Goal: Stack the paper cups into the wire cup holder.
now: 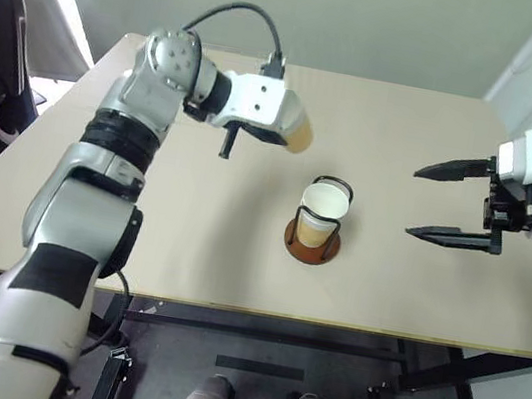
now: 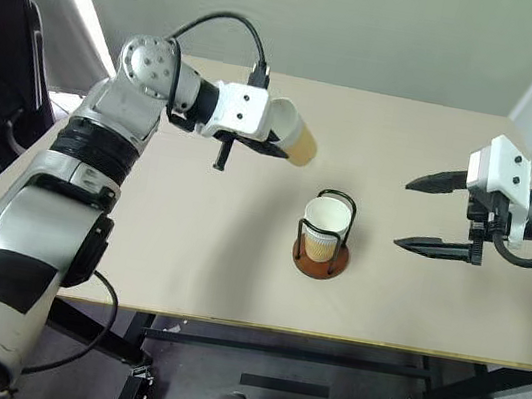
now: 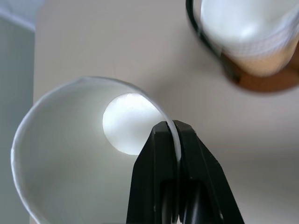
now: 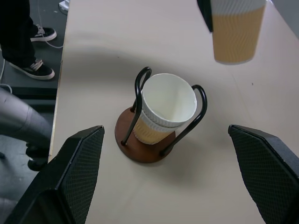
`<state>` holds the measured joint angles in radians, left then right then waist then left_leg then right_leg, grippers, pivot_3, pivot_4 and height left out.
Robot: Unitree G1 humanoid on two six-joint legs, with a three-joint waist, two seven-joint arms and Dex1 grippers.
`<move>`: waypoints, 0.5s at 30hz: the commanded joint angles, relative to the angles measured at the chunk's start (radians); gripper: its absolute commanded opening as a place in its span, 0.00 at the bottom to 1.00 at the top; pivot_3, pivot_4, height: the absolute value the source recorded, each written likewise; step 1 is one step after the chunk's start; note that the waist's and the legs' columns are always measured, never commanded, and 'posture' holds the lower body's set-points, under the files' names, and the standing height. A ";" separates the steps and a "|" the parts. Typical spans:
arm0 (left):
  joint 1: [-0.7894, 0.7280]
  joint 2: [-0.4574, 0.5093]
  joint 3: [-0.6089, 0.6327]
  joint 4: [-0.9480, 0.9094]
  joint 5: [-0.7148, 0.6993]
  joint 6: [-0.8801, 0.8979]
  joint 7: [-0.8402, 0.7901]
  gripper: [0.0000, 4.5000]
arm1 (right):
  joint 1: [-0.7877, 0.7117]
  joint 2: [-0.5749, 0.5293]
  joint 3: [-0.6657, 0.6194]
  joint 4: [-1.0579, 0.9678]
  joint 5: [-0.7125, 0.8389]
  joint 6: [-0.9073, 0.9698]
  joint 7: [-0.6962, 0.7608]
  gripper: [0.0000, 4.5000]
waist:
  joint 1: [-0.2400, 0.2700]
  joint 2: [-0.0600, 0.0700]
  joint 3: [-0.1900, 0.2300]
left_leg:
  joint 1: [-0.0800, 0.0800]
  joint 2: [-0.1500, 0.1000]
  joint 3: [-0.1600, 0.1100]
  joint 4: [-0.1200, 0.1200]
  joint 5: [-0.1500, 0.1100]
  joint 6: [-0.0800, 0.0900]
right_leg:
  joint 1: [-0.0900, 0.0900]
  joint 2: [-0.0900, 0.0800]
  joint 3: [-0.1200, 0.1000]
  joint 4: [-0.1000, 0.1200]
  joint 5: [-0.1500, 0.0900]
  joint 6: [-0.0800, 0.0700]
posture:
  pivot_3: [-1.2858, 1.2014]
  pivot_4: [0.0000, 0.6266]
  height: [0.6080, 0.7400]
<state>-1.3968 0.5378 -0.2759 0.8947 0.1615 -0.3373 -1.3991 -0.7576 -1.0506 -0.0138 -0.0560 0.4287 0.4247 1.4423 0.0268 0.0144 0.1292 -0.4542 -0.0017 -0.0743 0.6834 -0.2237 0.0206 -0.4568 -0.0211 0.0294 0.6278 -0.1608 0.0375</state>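
Cups (image 4: 168, 105) nested in holder (image 4: 140, 149).

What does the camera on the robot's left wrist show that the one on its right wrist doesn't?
Left wrist view alone: the white inside of the held cup, with the left gripper pinching its rim.

Right wrist view alone: the wide-open right gripper, a person's sneakers on the floor past the table edge, and the held cup's tan outside.

Both: the table and the wire holder with two nested cups in it.
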 commanded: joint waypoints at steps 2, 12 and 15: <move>-0.042 0.014 0.043 -0.134 -0.109 0.168 -0.142 0.01 | -0.002 -0.026 -0.017 -0.055 0.019 0.035 0.003 0.96 | -0.002 0.000 0.000 | 0.000 0.000 0.001 0.000 0.000 0.000 | 0.000 0.000 0.000 0.000 0.000 0.000 | 0.52 0.24 1.00; -0.060 0.157 -0.192 -0.303 -0.396 0.359 -0.215 0.01 | 0.011 -0.024 -0.028 -0.110 0.035 0.101 -0.011 0.96 | -0.003 0.000 0.000 | 0.000 0.001 0.001 0.001 0.000 0.001 | 0.000 0.000 0.000 0.000 0.000 0.000 | 0.52 0.24 1.00; -0.073 0.209 -0.286 -0.326 -0.495 0.388 -0.215 0.01 | 0.012 -0.019 -0.027 -0.113 0.033 0.098 -0.016 0.96 | -0.002 0.000 0.000 | 0.000 0.001 0.000 0.001 0.000 0.001 | 0.000 0.000 0.000 0.000 0.000 0.000 | 0.52 0.24 1.00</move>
<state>-1.4303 0.7301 -0.5398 0.6049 -0.2702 0.0318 -1.5788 -0.7351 -1.0555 -0.0145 -0.1426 0.4490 0.5295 1.4326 0.0246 0.0145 0.1292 -0.4542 -0.0008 -0.0733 0.6844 -0.2241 0.0217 -0.4565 -0.0211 0.0290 0.6281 -0.1607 0.0379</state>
